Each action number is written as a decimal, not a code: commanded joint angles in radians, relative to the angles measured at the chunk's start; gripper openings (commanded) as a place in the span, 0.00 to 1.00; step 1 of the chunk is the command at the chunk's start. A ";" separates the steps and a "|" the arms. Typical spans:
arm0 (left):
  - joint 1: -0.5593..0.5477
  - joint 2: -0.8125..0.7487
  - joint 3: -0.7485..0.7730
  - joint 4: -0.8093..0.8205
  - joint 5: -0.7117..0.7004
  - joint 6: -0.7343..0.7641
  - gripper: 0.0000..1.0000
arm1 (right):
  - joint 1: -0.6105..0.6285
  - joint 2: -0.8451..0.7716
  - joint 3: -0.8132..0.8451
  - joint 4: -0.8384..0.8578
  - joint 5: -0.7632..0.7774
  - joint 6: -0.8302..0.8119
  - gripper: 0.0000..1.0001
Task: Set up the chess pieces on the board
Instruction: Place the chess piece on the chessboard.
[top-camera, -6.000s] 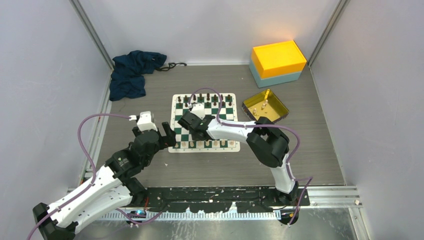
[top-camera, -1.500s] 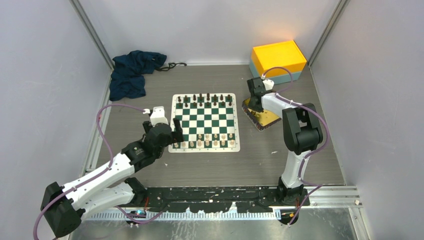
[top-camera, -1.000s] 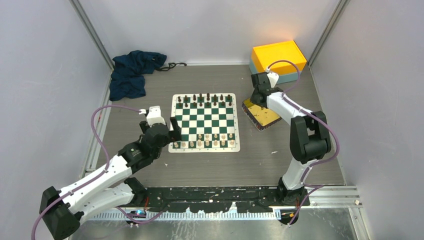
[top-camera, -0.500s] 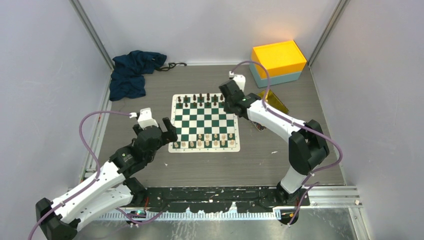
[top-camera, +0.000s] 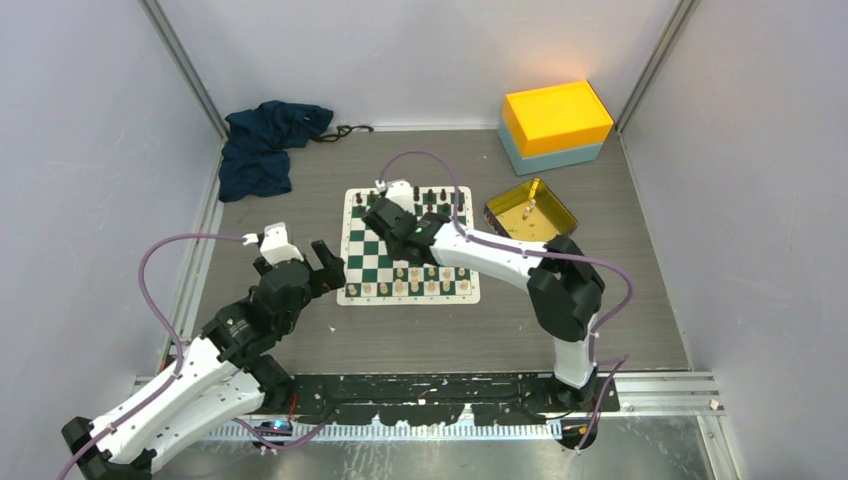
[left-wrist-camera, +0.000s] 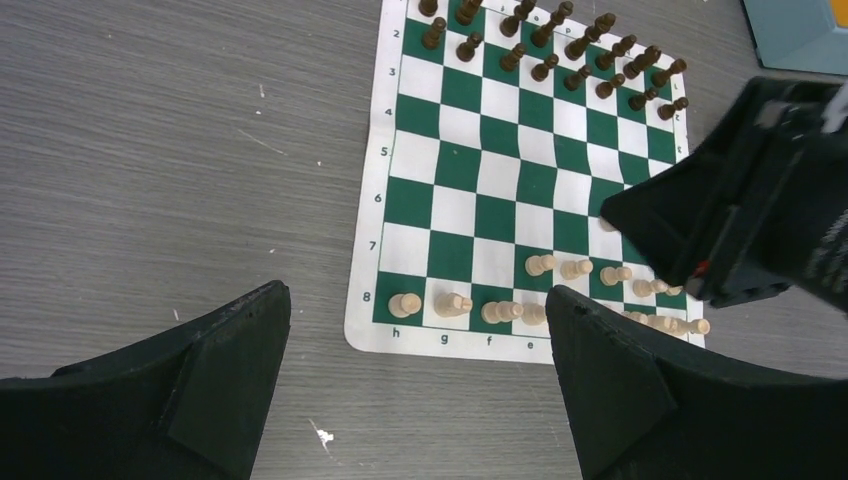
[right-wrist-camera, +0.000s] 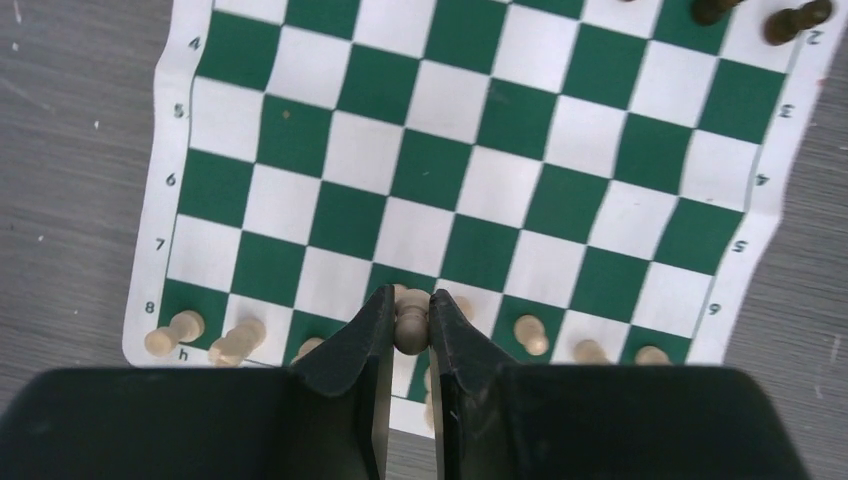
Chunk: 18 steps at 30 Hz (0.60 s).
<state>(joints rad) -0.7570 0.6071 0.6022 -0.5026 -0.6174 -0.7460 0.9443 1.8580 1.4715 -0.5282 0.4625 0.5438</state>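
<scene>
Cream wood shows between the fingers of the right pincer (right-wrist-camera: 410, 300): it is closed on one light chess piece (right-wrist-camera: 407, 333), gripped at the head and held clear above the board (top-camera: 362, 250).

**Change of state**
- A second ago the right pincer was at the gold tray (top-camera: 550, 222), just off the board's right edge. It has since swung across and now hangs over the board's middle.
- At least one cream piece remains in the tray.
- The left arm has drawn back a little from the board's left edge.

**Meaning for the task**
- Pick-up and most of the carry appear complete for this piece; placement is not yet done.
- The nearest row of the board holds cream pieces (left-wrist-camera: 405, 303) from its left corner onward. The second row is filled only toward the right, with open squares on its left.
- The carried piece is probably bound for one of those open squares.
- The black pieces (left-wrist-camera: 545, 45) already fill the board's far rows.

**Arm pose**
- Right arm: stretched far out from its base, forearm lying diagonally over the middle of the board's right edge, fingers pointing down.
- Left arm: elbow bent, left pincer (left-wrist-camera: 417, 292) fully spread and empty, hanging above the desk off the board's near-left corner.
</scene>
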 joint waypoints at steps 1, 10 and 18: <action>0.005 -0.031 0.024 -0.031 -0.028 -0.013 0.99 | 0.048 0.048 0.098 -0.017 0.041 0.008 0.01; 0.005 -0.072 0.029 -0.054 -0.034 -0.009 0.99 | 0.102 0.162 0.212 -0.069 0.033 0.011 0.00; 0.004 -0.102 0.030 -0.061 -0.040 -0.003 0.98 | 0.108 0.238 0.277 -0.110 0.015 0.014 0.01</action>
<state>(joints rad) -0.7570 0.5232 0.6022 -0.5697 -0.6250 -0.7521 1.0492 2.0811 1.6905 -0.6140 0.4694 0.5480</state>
